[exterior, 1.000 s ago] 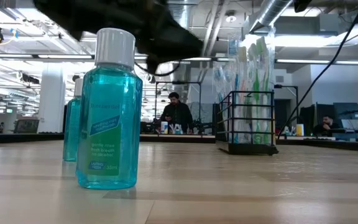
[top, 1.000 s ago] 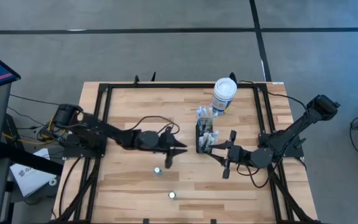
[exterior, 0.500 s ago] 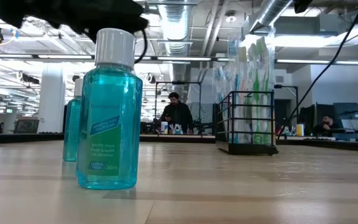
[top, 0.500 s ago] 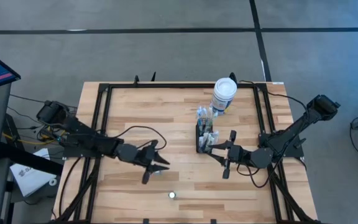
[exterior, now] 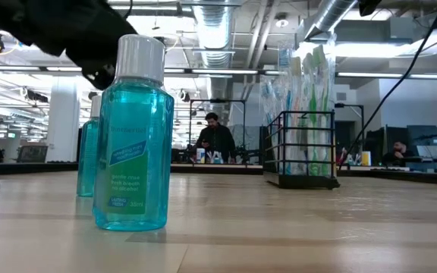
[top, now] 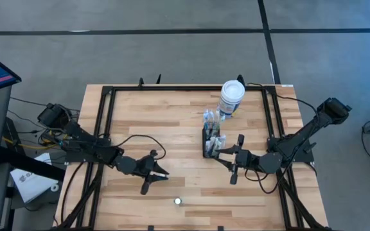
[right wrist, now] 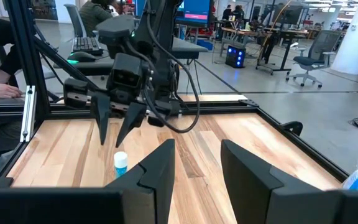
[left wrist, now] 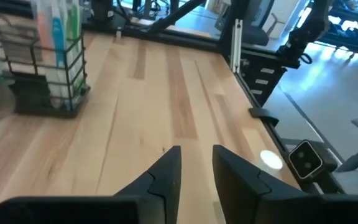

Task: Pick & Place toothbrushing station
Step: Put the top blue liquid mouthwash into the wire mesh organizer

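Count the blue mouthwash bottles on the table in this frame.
2. One mouthwash bottle stands nearest the low camera; a second bottle stands behind it, partly hidden, right under the left gripper. None seem hidden elsewhere.

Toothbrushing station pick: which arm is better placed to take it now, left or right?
Right, probably. The right gripper sits open just beside the toothbrushing station, pointed toward it. The left gripper is well away toward the table's front left, over a small mouthwash bottle.

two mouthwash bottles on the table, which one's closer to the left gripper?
The mouthwash bottle right at the left gripper, its white cap just off the fingertips. The other bottle stands apart, nearer the table's front edge.
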`<action>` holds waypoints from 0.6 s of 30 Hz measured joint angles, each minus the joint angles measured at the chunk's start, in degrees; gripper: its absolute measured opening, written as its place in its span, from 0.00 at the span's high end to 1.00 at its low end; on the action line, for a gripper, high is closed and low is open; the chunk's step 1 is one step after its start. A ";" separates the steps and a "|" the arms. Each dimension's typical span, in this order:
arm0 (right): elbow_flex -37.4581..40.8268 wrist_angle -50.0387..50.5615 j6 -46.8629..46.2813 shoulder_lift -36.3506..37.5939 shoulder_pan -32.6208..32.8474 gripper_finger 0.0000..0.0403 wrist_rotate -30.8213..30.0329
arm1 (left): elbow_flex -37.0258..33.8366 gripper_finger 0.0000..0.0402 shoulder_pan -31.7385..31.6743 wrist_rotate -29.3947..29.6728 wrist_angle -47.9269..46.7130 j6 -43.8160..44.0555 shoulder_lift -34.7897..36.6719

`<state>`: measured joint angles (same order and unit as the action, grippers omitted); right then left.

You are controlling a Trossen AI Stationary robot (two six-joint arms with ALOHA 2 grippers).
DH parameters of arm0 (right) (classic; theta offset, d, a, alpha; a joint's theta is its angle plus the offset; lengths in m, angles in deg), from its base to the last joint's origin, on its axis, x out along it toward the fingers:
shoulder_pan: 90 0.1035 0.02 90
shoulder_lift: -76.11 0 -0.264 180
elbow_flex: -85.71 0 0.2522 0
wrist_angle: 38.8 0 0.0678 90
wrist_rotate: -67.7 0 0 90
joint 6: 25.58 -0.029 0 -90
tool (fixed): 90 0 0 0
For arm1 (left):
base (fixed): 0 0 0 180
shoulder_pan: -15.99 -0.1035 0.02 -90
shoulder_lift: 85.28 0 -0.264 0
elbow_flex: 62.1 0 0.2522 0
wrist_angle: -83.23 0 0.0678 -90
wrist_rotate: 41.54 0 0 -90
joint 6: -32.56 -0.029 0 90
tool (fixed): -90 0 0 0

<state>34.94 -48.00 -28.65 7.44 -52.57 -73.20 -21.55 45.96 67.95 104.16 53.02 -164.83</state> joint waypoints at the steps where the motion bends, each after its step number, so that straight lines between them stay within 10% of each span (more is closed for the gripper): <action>1: 0.00 0.00 0.00 0.00 0.00 0.70 0.00 | -0.26 0.78 0.30 0.43 -0.01 0.77 0.00; 18: 0.00 0.00 -0.04 0.00 0.00 0.70 0.00 | -0.48 0.54 4.70 4.90 -1.26 0.86 0.00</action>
<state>34.94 -48.00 -28.69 7.44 -52.57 -73.20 -22.03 50.66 72.85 102.90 53.89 -164.83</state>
